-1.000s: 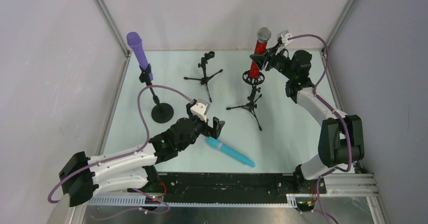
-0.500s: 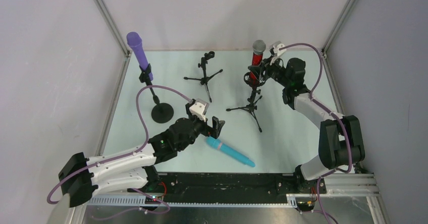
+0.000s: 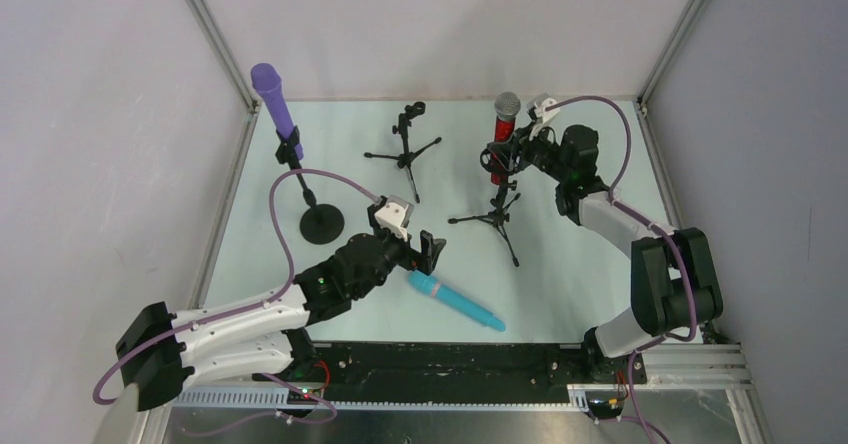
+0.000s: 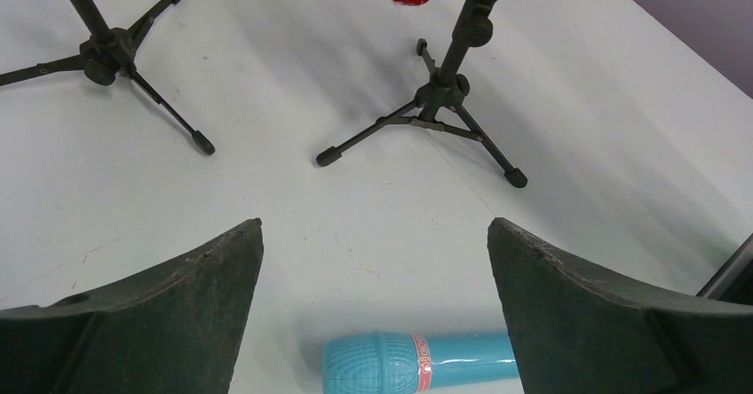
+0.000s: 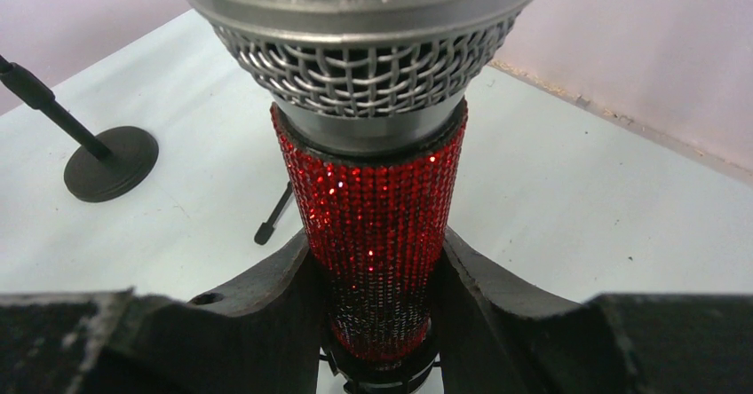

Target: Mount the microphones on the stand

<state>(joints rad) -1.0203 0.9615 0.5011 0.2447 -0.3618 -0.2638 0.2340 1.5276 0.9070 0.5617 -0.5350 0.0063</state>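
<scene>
The glittery red microphone (image 3: 503,130) with a silver mesh head (image 5: 364,39) stands upright, its lower end in the ring holder of the right tripod stand (image 3: 497,207). My right gripper (image 3: 512,150) is shut on its red body (image 5: 377,225), a finger on each side. The purple microphone (image 3: 273,101) sits clipped on the round-base stand (image 3: 321,224). The teal-blue microphone (image 3: 456,302) with a pink ring lies flat on the table. My left gripper (image 3: 431,252) is open just above its head (image 4: 391,366), fingers apart (image 4: 375,227).
An empty tripod stand (image 3: 405,150) stands at the back centre, also in the left wrist view (image 4: 105,52). The right tripod's legs (image 4: 441,114) spread on the table ahead of my left gripper. Metal frame posts rise at the back corners.
My right gripper has moved down and a little left with the red microphone, lowering its end into the ring holder of the right tripod. The left arm has not moved.
</scene>
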